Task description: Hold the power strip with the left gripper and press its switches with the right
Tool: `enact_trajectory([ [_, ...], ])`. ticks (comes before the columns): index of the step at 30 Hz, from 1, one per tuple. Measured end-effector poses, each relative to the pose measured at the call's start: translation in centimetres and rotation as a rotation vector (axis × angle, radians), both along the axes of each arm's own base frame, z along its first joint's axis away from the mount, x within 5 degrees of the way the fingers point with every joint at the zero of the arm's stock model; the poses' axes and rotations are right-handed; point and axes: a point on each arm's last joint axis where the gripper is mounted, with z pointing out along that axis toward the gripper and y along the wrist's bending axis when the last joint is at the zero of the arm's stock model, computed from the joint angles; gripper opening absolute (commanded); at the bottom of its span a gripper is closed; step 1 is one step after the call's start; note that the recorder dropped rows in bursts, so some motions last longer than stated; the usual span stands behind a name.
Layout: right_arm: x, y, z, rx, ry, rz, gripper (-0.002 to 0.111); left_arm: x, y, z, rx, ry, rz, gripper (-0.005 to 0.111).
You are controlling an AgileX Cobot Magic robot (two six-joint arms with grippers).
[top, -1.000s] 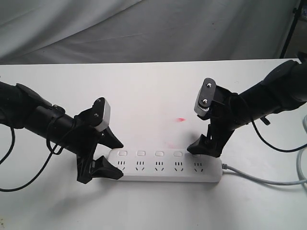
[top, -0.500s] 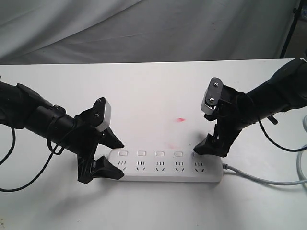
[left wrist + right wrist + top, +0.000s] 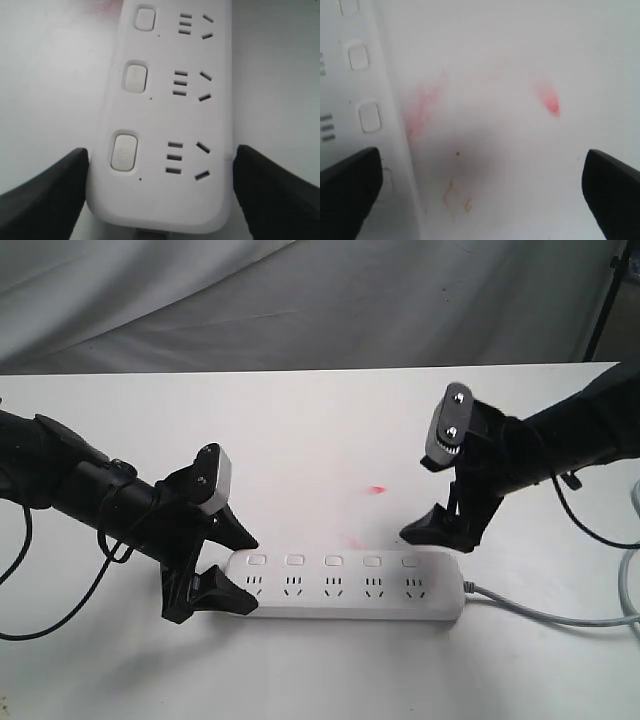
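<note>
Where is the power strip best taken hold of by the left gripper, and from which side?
Take the power strip at its rounded end far from the cord, across the narrow width, coming from the left. The long edges there are straight and parallel, the left gripper fits over them, and the switches are not covered.

White strip (image 3: 345,585) lies flat, five switches (image 3: 333,562) in a row, left pincer (image 3: 248,574) clasping one end, right pincer (image 3: 432,530) spread wide by the other.

white table (image 3: 320,420), wrinkled grey cloth backdrop (image 3: 300,300) behind
</note>
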Motion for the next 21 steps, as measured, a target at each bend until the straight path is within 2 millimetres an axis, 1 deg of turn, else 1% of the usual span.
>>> enact_trajectory([
  [4,-0.6,0.6,4.4,0.081,-0.105,-0.019,0.104,0.0,0.0,0.0,0.0,0.0,0.0,0.044],
  [5,-0.9,0.8,6.4,0.12,-0.157,-0.037,0.104,0.0,0.0,0.0,0.0,0.0,0.0,0.044],
  [6,-1.1,1.0,8.0,0.152,-0.203,-0.061,0.104,0.0,0.0,0.0,0.0,0.0,0.0,0.044],
  [7,-1.3,1.1,8.8,0.172,-0.225,-0.073,0.104,0.0,0.0,0.0,0.0,0.0,0.0,0.044],
  [8,-1.6,1.2,10.2,0.204,-0.264,-0.094,0.104,0.0,0.0,0.0,0.0,0.0,0.0,0.044],
  [10,-2.0,1.3,11.8,0.254,-0.308,-0.122,0.104,0.0,0.0,0.0,0.0,0.0,0.0,0.044],
  [15,-3.3,1.7,14.8,0.301,-0.392,-0.115,0.104,0.0,0.0,0.0,0.0,0.0,0.0,0.044],
  [21,-4.2,2.0,16.0,0.321,-0.416,-0.081,0.103,0.0,0.0,0.0,0.0,0.0,0.0,0.044],
])
